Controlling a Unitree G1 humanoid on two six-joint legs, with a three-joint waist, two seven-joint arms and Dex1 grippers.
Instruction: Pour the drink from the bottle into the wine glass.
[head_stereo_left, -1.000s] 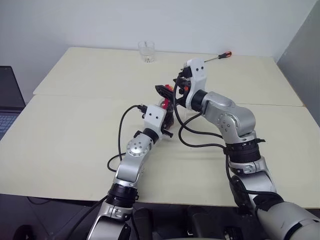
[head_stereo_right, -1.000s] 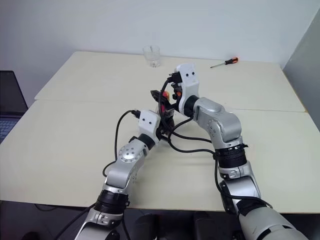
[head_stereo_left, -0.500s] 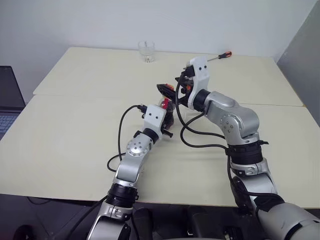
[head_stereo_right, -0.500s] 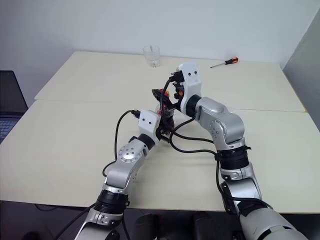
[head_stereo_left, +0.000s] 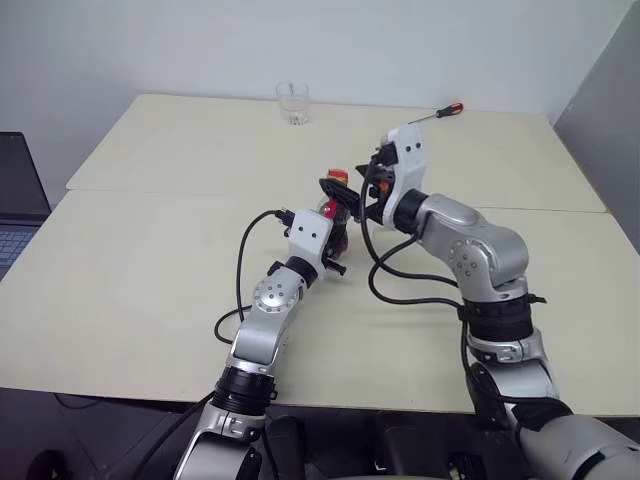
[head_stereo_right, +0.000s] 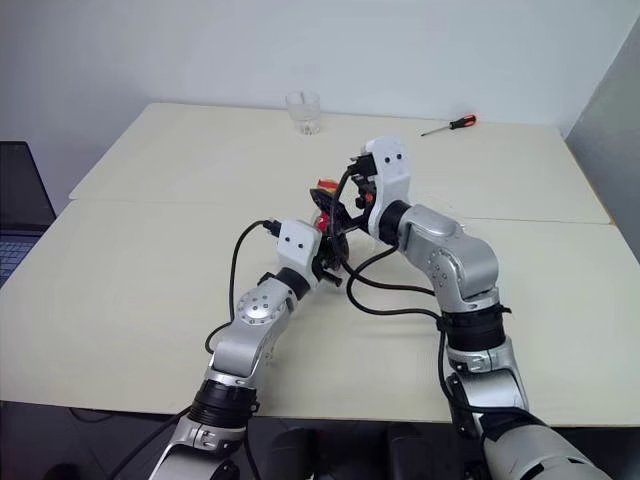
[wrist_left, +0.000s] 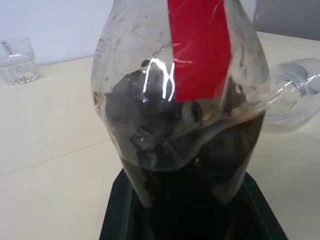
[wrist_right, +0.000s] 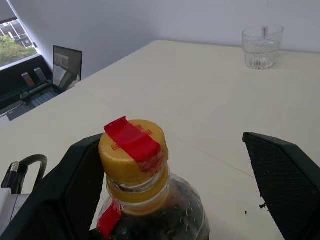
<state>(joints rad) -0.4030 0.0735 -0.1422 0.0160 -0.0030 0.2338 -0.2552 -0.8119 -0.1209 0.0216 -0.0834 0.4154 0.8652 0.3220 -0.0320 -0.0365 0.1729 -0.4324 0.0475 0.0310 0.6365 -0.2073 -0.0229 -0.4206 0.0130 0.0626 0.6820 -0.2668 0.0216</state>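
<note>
My left gripper (head_stereo_left: 338, 234) is shut on the lower body of the bottle (wrist_left: 185, 100) and holds it upright just above the table. The dark drink (wrist_left: 200, 145) fills the bottle's lower part. A strip of red label runs up over the yellow cap (wrist_right: 132, 150). My right gripper (wrist_right: 172, 150) is open at cap height. One finger stands on each side of the cap, the left one right by it. The wine glass (wrist_left: 295, 92) shows as a clear rounded bowl just beyond the bottle. In the head views my right arm hides it.
A short clear tumbler (head_stereo_left: 293, 102) stands at the table's (head_stereo_left: 150, 280) far edge. A red-handled screwdriver (head_stereo_left: 440, 112) lies at the far right. A laptop (head_stereo_left: 15, 190) sits off the table's left side.
My right forearm has swung slightly to the right, and the bottle's yellow cap now shows beside its fingers. The left gripper and the bottle have kept still.
</note>
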